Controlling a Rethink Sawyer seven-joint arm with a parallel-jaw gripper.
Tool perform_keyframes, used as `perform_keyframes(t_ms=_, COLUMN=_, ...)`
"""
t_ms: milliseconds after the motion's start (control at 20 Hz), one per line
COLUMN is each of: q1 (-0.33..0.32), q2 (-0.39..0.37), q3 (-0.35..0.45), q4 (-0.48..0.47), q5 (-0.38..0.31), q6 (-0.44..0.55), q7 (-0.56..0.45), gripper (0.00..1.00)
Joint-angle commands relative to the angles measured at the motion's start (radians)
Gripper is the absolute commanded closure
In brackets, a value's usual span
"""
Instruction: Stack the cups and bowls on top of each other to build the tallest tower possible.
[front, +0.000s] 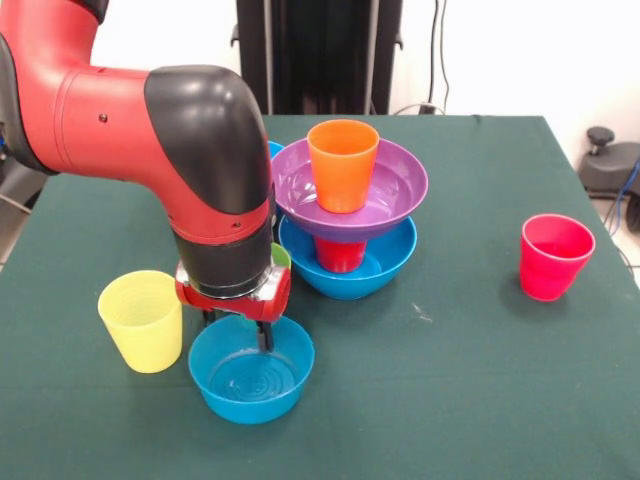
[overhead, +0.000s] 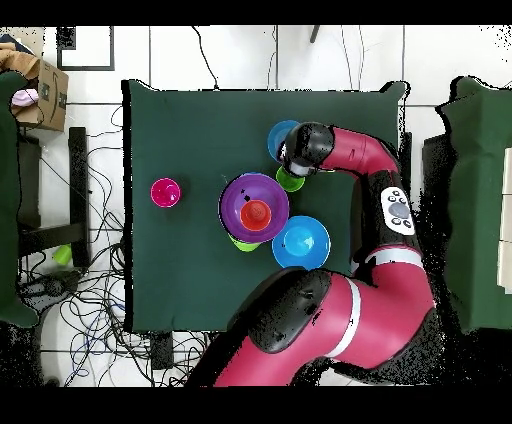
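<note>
Front view showed the tool (front: 238, 322) lowered at the far rim of the small blue bowl (front: 251, 368), its dark fingers (front: 266, 335) reaching down across that rim, one apparently inside the bowl; whether they pinched the rim could not be told. The bowl sat upright on the green bench (front: 470, 380), mouth up, with raised rings visible on its inner bottom and a glossy sheen on its wall. Just to its left in that view stood the yellow cup (front: 144, 320), upright, mouth up, pale and ribbed, close to the bowl. A sliver of light green (front: 281, 257) showed behind the arm's wrist.

Further back rose the tower (front: 348, 215): a large blue bowl (front: 355, 270) on the bench, a red cup (front: 340, 254) standing in it, the wide purple bowl (front: 385, 200) resting level on that cup, and the orange cup (front: 343, 165) upright inside the purple bowl, mouth up. Its long axis ran vertical.

Well apart, toward the right of the front view, the pinkish-red cup (front: 555, 257) stood alone, upright and open at the top.

The overhead view showed a second large blue bowl (overhead: 301, 242) and a green bowl's edge (overhead: 243, 243) beside the tower.
</note>
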Motion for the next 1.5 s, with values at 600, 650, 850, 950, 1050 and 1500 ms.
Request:
perform_keyframes(t_ms=600, q1=0.032, q2=0.020, q3=0.037, q4=-0.025, q5=-0.083, q6=-0.011, q7=-0.143, gripper=1.00)
perform_keyframes(t_ms=650, q1=0.032, q2=0.021, q3=0.037, q4=-0.026, q5=-0.083, q6=-0.009, q7=-0.145, gripper=1.00)
perform_keyframes(t_ms=850, q1=0.032, q2=0.021, q3=0.037, q4=-0.027, q5=-0.082, q6=-0.013, q7=-0.144, gripper=1.00)
perform_keyframes(t_ms=950, q1=0.031, q2=0.020, q3=0.037, q4=-0.024, q5=-0.082, q6=-0.015, q7=-0.143, gripper=1.00)
perform_keyframes(t_ms=1050, q1=0.031, q2=0.019, q3=0.037, q4=-0.020, q5=-0.081, q6=-0.019, q7=-0.139, gripper=1.00)
perform_keyframes(t_ms=1500, q1=0.019, q2=0.017, q3=0.047, q4=0.003, q5=-0.068, q6=-0.045, q7=-0.125, gripper=1.00)
